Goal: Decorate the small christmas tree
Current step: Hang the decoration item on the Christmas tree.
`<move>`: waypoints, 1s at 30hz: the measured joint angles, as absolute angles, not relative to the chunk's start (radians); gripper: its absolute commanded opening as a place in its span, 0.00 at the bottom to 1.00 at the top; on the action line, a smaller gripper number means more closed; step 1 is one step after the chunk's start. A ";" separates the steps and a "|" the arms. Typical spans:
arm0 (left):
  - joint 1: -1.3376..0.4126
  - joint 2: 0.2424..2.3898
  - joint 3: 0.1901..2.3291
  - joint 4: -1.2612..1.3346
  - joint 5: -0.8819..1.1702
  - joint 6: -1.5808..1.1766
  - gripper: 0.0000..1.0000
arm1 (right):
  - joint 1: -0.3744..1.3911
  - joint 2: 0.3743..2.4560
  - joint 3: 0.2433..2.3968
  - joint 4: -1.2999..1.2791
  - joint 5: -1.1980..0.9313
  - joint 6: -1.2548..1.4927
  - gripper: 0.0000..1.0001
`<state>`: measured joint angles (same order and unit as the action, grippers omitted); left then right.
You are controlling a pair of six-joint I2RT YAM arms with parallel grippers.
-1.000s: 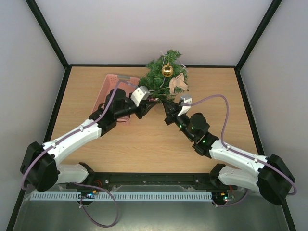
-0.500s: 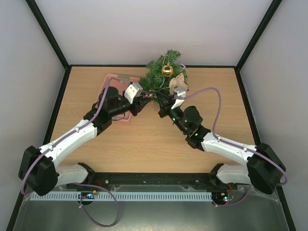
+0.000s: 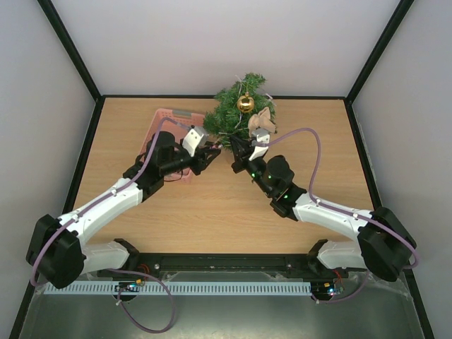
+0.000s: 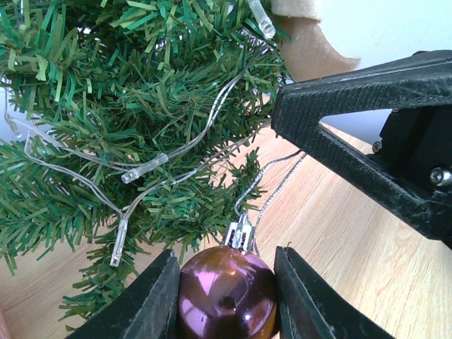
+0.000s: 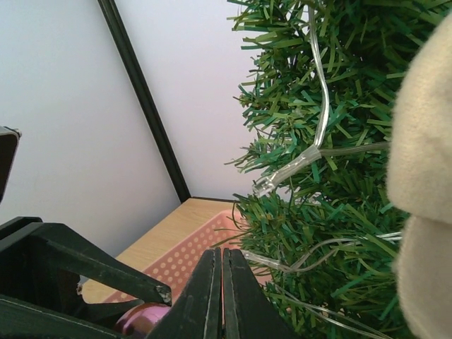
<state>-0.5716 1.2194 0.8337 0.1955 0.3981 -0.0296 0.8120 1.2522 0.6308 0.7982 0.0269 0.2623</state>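
Left fingers slightly farther from small christmas tree, grasping purple bauble, right fingers nearer, clenched

small christmas tree at table back | basket to its left | bauble in left gripper before tree, right gripper alongside

Purple bauble runs off the bottom edge at the left wrist. Its silver loop slips behind the right gripper, top end unseen. From above, the left arm covers most of the pink basket, and the bauble can't be made out.
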 measured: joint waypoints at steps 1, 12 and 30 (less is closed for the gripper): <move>-0.572 1.220 0.833 0.196 0.399 -0.031 0.24 | 0.812 1.254 0.631 0.798 0.030 0.255 0.02; -0.570 1.247 0.833 0.184 0.400 -0.048 0.24 | 0.810 1.316 0.631 0.790 0.041 0.204 0.02; -0.537 1.296 0.833 0.151 0.402 -0.061 0.24 | 0.797 1.386 0.666 0.789 0.064 0.167 0.02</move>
